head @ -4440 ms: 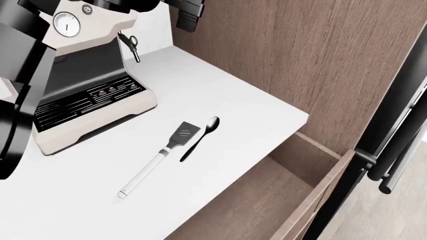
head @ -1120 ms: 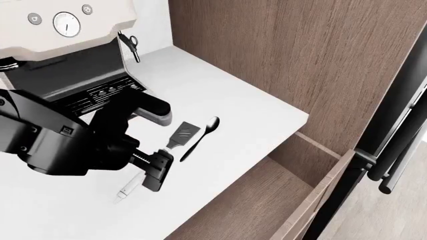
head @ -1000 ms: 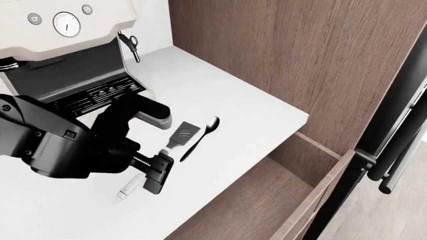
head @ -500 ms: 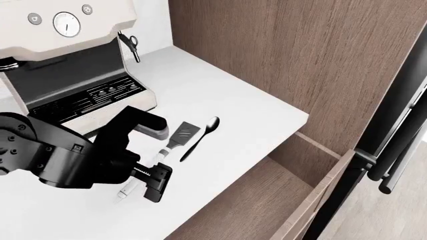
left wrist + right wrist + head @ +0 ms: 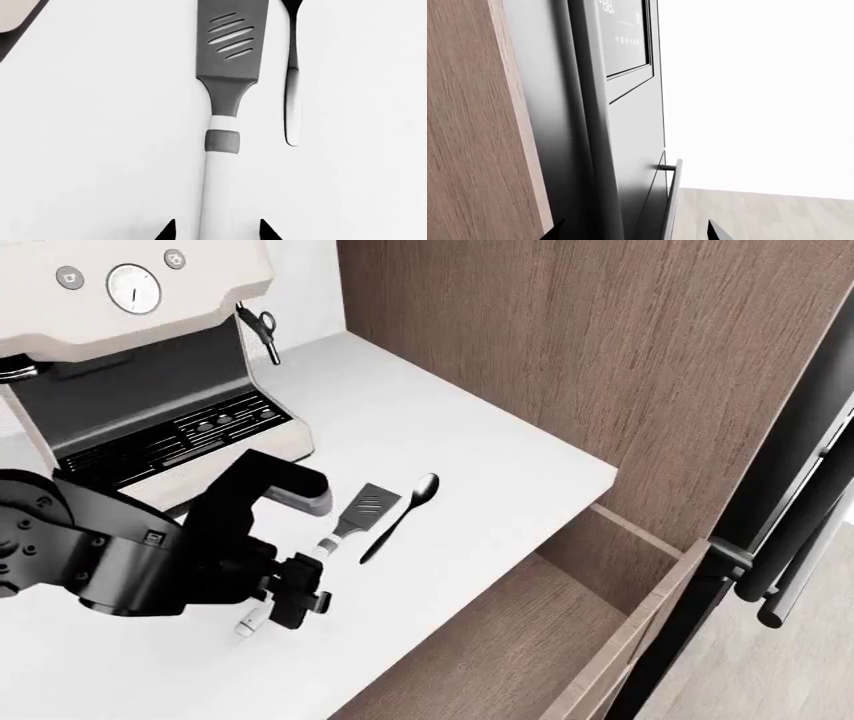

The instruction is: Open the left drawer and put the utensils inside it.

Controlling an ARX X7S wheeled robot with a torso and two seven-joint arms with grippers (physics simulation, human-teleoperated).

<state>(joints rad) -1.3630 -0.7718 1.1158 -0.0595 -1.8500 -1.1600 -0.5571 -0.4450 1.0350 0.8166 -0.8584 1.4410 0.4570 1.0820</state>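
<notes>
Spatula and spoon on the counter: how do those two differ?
The spatula has a slotted grey head and a white handle; the spoon is all glossy black. The spatula is longer and its handle lies between the left gripper tips; the spoon lies untouched. Both lie flat, side by side.

Three views: one high overview, two close wrist cameras.

The head view looks forward and down over the white surface (image 5: 441,430), taking in the coffee machine (image 5: 147,370) and the open drawer at the lower right. The left wrist view hangs close above the same surface, sharing the spatula (image 5: 223,125) and spoon (image 5: 292,100) with the head view. The right wrist view faces the black fridge (image 5: 627,125) close up.
</notes>
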